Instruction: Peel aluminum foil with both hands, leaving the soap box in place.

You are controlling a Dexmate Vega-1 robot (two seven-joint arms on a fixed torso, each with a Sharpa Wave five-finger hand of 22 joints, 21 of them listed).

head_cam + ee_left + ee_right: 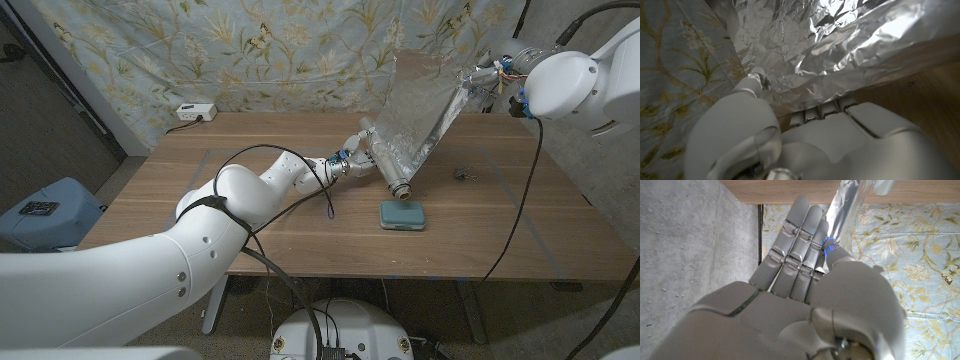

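A roll of aluminum foil (388, 165) is held tilted above the wooden table (200, 200), with a wide crinkled sheet (420, 95) pulled up from it toward the back right. My left hand (352, 163) grips the roll's far end; its fingers (822, 109) reach under the foil (830, 45). My right hand (487, 77) is raised above the table's far right and pinches the sheet's top edge; the foil strip (840, 215) runs past its fingers (797, 240). A teal soap box (402, 214) lies flat on the table just in front of the roll, touched by neither hand.
A small dark object (461, 174) lies on the table right of the roll. A white power strip (195, 112) sits at the back left edge. A floral curtain (280, 50) hangs behind. A blue-grey bin (45, 210) stands left of the table.
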